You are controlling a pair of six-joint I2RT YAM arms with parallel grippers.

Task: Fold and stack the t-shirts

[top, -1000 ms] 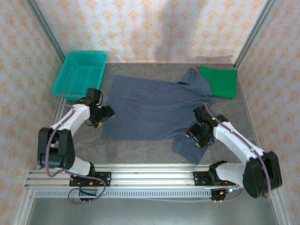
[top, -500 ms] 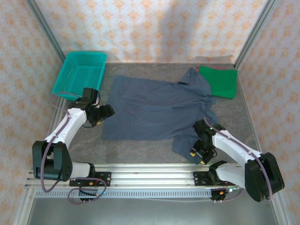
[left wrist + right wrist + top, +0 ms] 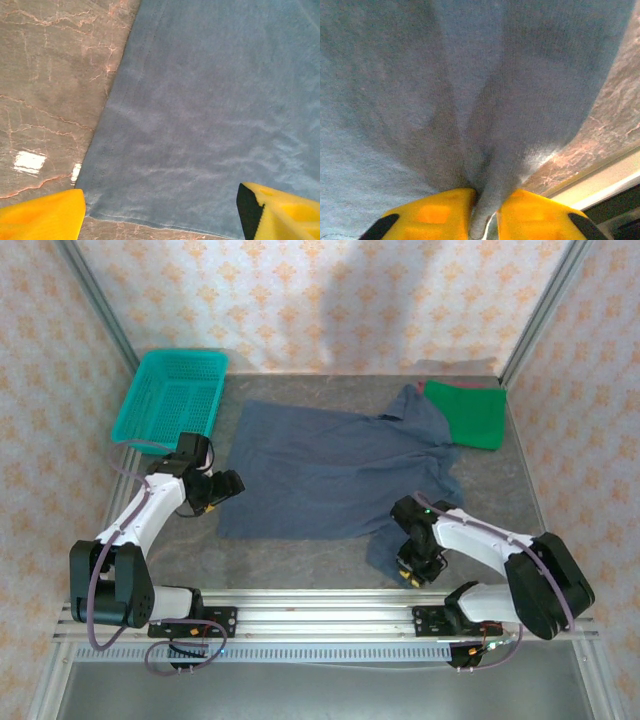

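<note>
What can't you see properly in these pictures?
- Right wrist view: the right fingers are cut off by the bottom edge; the blue t-shirt pinched between them is blurry.
- Left wrist view: the bottom edge cuts off the left fingers.
- Top view: too small to tell whether the green t-shirt lies over or under the blue one.

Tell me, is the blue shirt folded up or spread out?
Spread out. The blue shirt lies flat across the table with no fold; only its near right flap is bunched, pinched in the right gripper.
</note>
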